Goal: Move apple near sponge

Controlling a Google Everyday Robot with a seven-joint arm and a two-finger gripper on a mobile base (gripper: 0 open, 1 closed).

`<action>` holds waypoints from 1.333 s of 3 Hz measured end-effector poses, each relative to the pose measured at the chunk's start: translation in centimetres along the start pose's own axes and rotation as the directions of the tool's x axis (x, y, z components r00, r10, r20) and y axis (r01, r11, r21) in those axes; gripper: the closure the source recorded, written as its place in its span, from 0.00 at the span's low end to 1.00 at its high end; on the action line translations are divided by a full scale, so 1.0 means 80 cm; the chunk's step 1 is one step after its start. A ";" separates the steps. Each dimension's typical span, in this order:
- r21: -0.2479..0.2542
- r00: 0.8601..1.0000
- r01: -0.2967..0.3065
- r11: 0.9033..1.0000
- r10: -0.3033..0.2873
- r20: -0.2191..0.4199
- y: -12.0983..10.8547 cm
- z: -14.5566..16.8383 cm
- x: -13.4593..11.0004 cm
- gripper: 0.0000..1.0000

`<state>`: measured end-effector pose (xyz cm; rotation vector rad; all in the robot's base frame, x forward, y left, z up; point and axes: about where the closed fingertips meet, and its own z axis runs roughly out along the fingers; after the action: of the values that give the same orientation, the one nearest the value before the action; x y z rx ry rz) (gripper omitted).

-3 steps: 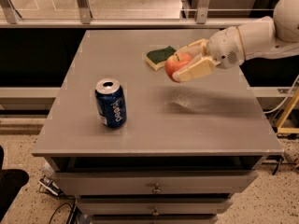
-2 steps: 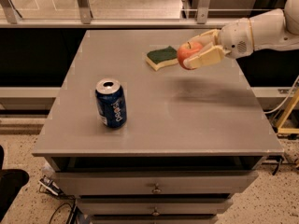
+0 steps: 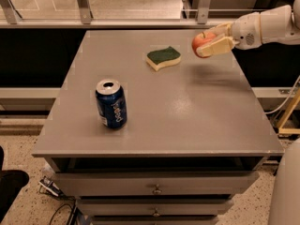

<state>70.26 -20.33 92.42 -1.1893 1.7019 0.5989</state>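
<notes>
apple [image 3: 201, 40] in claw [image 3: 208, 42], right of sponge [image 3: 163, 57]

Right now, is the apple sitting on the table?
No, the tool holds the apple up in the air over the far right of the table, apart from the sponge.

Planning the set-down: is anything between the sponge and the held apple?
Nothing: in the camera view only bare table separates the sponge from the apple, held in the gripper over the table's far right.
</notes>
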 end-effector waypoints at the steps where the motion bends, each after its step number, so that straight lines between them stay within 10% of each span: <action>1: 0.058 1.000 0.012 0.998 -0.011 -0.004 -0.026 0.006 0.017 1.00; 4: 0.158 0.997 -0.013 0.987 0.001 0.074 -0.031 0.039 0.094 1.00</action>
<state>73.14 -22.18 84.60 -1.0370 1.6588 0.4960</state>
